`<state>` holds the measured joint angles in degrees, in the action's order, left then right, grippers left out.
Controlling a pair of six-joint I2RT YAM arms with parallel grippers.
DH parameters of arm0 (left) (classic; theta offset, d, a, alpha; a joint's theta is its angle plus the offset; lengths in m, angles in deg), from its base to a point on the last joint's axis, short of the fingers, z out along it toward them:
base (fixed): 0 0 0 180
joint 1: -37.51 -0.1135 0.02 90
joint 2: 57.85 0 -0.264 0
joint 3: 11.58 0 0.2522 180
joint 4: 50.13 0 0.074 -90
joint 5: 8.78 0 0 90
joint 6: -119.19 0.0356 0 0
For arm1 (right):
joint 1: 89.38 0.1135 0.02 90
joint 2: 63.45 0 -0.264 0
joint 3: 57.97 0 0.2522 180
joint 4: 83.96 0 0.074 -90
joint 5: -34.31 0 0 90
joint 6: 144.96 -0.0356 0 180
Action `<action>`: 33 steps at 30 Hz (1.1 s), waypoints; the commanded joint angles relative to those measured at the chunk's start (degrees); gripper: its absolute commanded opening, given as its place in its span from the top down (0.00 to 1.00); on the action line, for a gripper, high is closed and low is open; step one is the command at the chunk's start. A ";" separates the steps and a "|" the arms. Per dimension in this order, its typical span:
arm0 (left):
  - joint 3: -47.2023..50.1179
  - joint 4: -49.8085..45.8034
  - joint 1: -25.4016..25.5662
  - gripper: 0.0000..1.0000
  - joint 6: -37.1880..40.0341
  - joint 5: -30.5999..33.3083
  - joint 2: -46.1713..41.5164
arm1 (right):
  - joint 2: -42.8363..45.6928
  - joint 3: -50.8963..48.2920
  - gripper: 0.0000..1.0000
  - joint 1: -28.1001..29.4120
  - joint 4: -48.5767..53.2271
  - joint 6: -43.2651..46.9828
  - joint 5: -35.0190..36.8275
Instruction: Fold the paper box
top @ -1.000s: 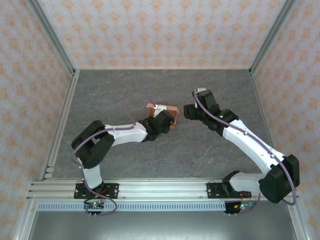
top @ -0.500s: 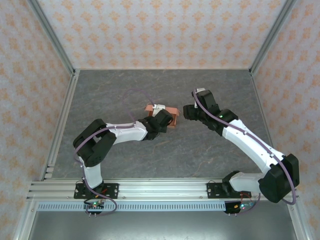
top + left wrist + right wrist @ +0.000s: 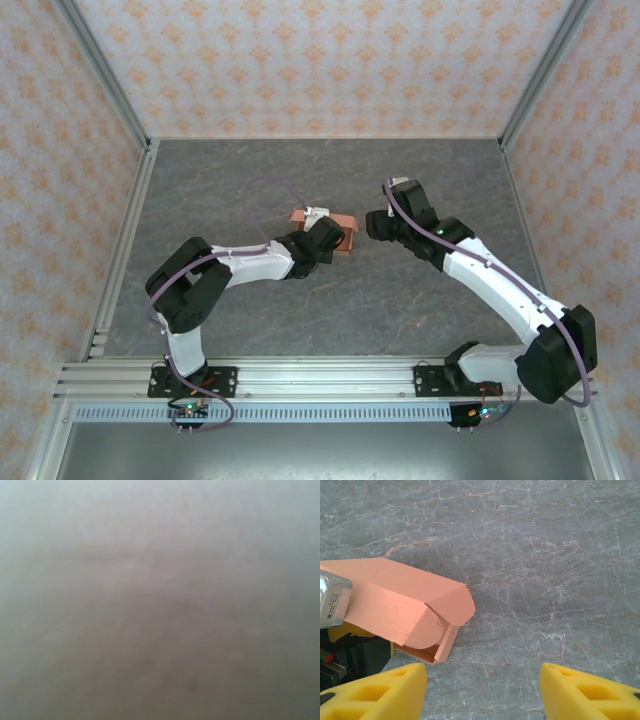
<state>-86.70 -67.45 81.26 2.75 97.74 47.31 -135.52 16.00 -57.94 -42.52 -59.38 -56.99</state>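
Note:
The paper box point(image 3: 343, 221) is a small salmon-orange box on the grey table, its end facing right with a rounded flap point(image 3: 451, 605) partly folded over the open end. My left gripper point(image 3: 322, 240) is pressed against the box's near left side; its body shows at the left edge of the right wrist view, beside the paper box point(image 3: 395, 602). The left wrist view is a blurred pinkish-grey surface, so its fingers are hidden. My right gripper point(image 3: 376, 223) hovers just right of the box, open, with its yellow fingertips point(image 3: 380, 692) wide apart and nothing between them.
The grey marbled table point(image 3: 250, 180) stretches free around the box on the far and right sides. Patterned walls enclose it, with metal rails point(image 3: 120, 250) along the left edge and across the front.
My left gripper has shifted slightly away from me and to the left. The right arm has hardly moved.

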 commanded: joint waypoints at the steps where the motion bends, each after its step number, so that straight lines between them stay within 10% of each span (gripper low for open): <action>1: -0.94 1.85 -0.38 0.66 1.23 0.39 -1.64 | -0.43 -0.44 0.38 -0.38 1.15 0.78 0.25; 22: -1.13 11.15 -0.42 0.67 4.01 3.41 2.54 | -2.32 0.18 0.38 -0.41 1.76 1.04 -0.81; 33: 1.11 11.11 -0.41 0.48 3.73 2.95 0.22 | -2.21 0.40 0.38 -0.36 2.20 0.96 -1.50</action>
<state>-86.66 -57.57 81.26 6.77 98.72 50.13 -137.97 16.00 -58.05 -41.47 -59.19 -58.12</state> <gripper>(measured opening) 0.513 0.617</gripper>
